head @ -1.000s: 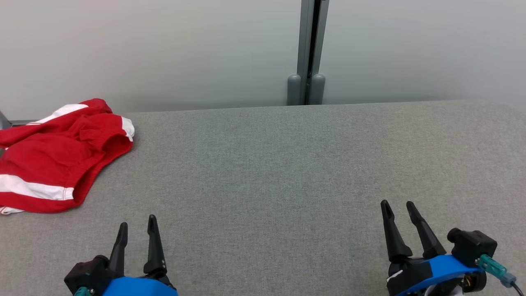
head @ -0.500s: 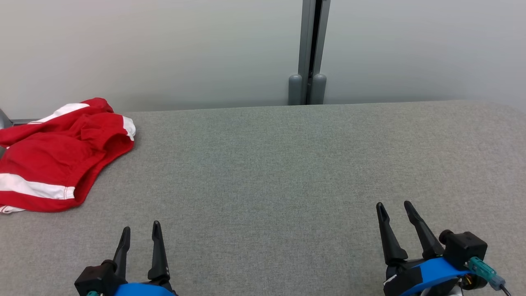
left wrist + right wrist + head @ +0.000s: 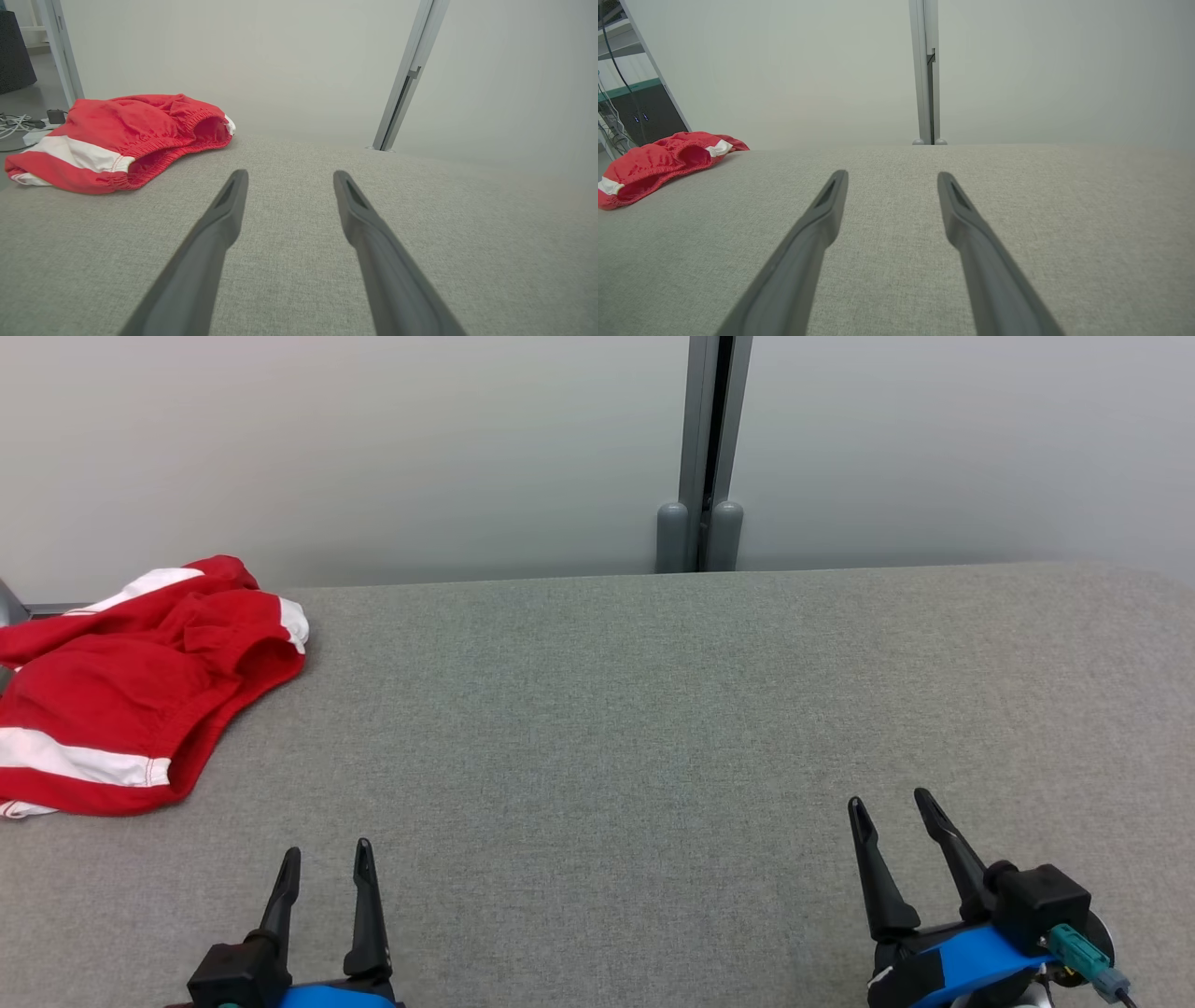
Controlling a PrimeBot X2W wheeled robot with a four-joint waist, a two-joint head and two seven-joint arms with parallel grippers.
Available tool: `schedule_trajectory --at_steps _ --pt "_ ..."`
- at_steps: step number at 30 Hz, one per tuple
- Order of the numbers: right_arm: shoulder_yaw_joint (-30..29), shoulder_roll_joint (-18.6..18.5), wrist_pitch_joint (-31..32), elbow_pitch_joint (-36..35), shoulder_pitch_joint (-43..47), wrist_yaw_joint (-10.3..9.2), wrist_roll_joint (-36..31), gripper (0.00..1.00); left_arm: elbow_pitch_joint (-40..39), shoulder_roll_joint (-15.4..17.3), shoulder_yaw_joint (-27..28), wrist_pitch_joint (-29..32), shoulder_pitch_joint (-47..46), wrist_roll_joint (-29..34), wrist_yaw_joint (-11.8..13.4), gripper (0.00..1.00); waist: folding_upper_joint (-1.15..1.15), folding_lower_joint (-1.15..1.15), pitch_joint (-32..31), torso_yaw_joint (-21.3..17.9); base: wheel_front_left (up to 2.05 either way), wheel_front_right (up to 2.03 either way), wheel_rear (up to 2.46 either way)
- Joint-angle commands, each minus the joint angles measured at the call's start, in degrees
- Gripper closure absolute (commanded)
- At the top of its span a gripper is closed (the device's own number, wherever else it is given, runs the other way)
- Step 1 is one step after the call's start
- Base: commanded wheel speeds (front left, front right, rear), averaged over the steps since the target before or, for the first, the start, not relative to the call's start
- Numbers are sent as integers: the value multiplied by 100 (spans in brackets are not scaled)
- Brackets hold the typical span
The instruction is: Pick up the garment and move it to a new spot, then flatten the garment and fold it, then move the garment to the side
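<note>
A crumpled red garment (image 3: pixel 121 686) with white stripes lies at the far left of the grey table (image 3: pixel 653 709), reaching its back edge. In the left wrist view the garment (image 3: pixel 121 135) sits ahead and to the left; in the right wrist view the garment (image 3: pixel 658 161) is far off to the left. My left gripper (image 3: pixel 327 854) stands open near the table's front edge, below and right of the garment, holding nothing. Near the front right, my right gripper (image 3: pixel 889 800) is open and holds nothing too.
A pale wall with a grey vertical post (image 3: pixel 700 457) runs behind the table. Cables and a power strip (image 3: pixel 28 128) lie on the floor past the table's left end. A dark rack (image 3: pixel 630 116) stands at the far left.
Both grippers have barely moved. The garment has not moved.
</note>
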Motion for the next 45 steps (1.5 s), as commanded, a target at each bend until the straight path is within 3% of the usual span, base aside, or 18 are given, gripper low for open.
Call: schedule_trajectory --at_steps 1,12,39,45 --pt "12 -38 -52 -28 -31 2 -94 0 -21 20 -2 -49 67 91 21 0 0 0 1 0 0 0 0" --pt "32 -41 -151 -21 -27 2 -485 0 61 20 -29 -149 90 444 29 0 0 0 22 8 0 0 0" --pt "27 -39 -151 -19 -24 2 -433 0 188 19 -13 -146 25 343 12 0 0 0 30 21 0 0 0" --pt "-66 -37 -150 -55 41 2 -442 0 180 19 -26 -147 -42 346 19 0 0 0 42 213 0 0 0"
